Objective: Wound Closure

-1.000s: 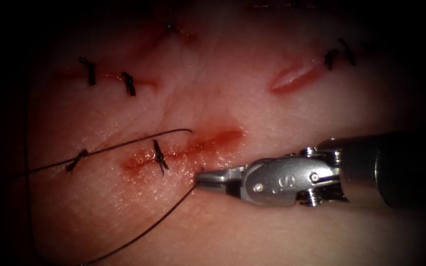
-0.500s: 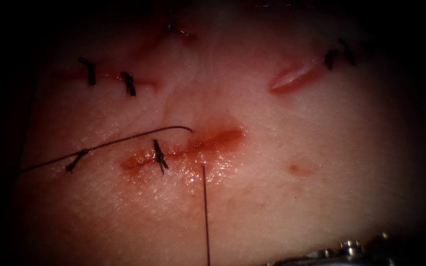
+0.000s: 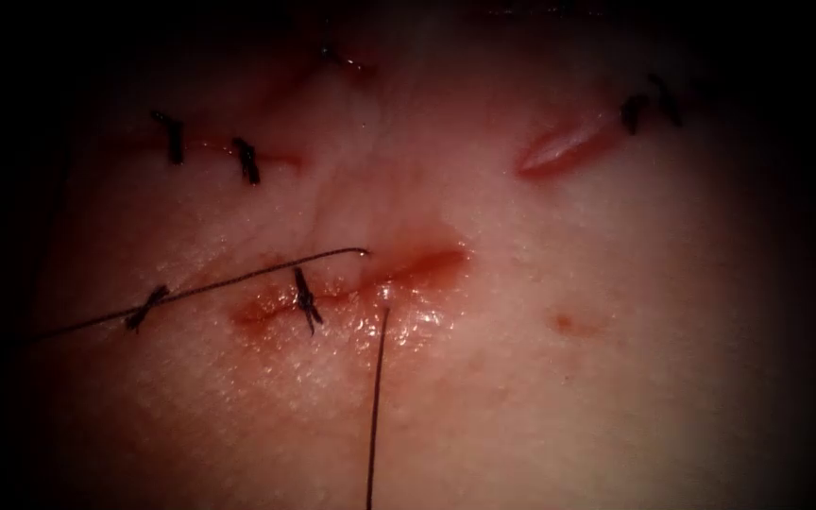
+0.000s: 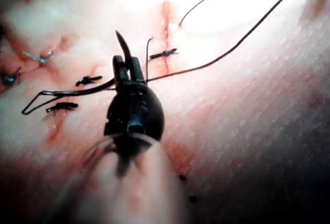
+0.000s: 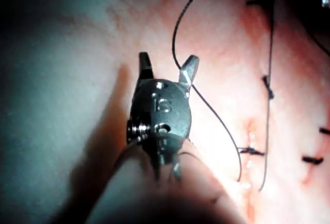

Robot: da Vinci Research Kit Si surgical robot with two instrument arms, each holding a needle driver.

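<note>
Holding the curved needle near the middle of its curve, the left tool has its jaws closed on the metal, the sharp tip rising past them and the rest of the curve sweeping out to the side above the tissue; the needle is clear of the tissue, not in it. Thread trails from the needle across the pale surface in the left wrist view and passes beside a finished stitch on the cut. The right tool hangs above the tissue with its jaws spread wide and nothing between them; a loop of thread runs just beside one jaw tip but is not gripped. In the endoscope view the cut lies across the middle of the tissue, wet with red fluid near its left end, where one dark stitch crosses it. One thread strand arches from the cut out toward the tissue's left edge, passing a knot; another strand runs straight from the cut's near lip down to the tissue's near edge. A second open cut lies toward the far right corner, with older stitches toward the far left.
</note>
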